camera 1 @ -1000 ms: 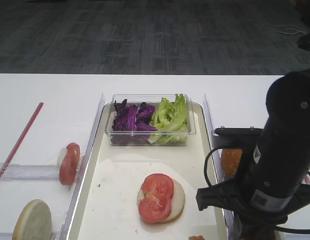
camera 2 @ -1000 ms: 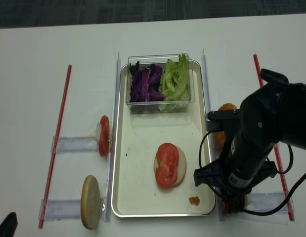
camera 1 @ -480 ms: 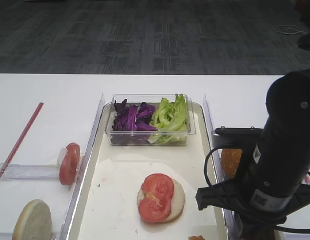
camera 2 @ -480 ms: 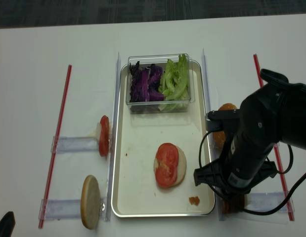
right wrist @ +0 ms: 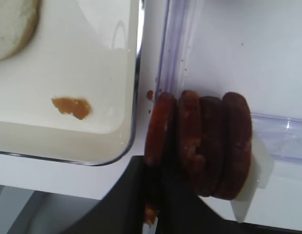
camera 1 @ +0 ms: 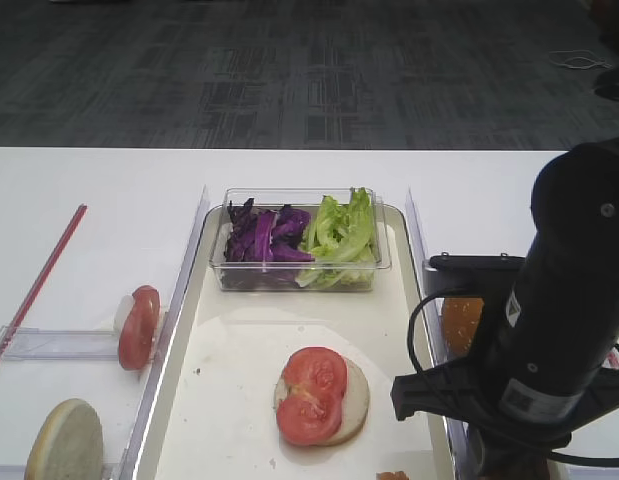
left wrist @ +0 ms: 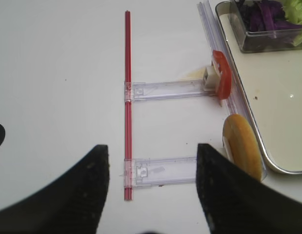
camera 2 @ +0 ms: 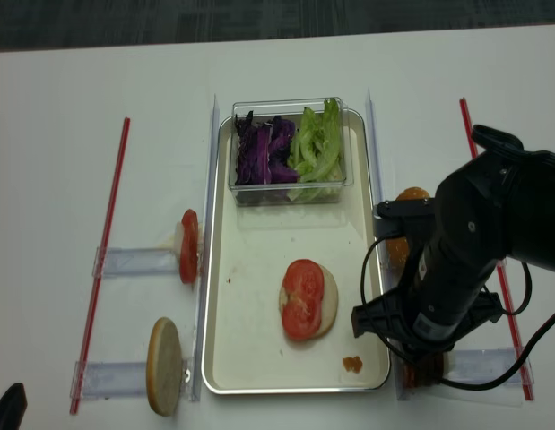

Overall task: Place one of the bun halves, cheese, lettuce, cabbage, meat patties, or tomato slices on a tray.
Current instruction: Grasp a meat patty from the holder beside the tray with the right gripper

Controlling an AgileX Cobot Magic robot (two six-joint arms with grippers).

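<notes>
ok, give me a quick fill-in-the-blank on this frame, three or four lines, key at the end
1. The bun half on the tray is topped with slices of ____.
2. In the clear tub, the lettuce lies beside the purple ____.
3. The right end effector is closed on one of the upright ____ in the rack.
4. The left end effector hangs over the table with its jaws ____.

Missing words: tomato; cabbage; meat patties; open

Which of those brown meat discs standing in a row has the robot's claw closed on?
The leftmost reddish-brown round meat patty, nearest the cream-white tray. The right gripper pinches its lower edge; the other three patties stand untouched beside it.
</notes>
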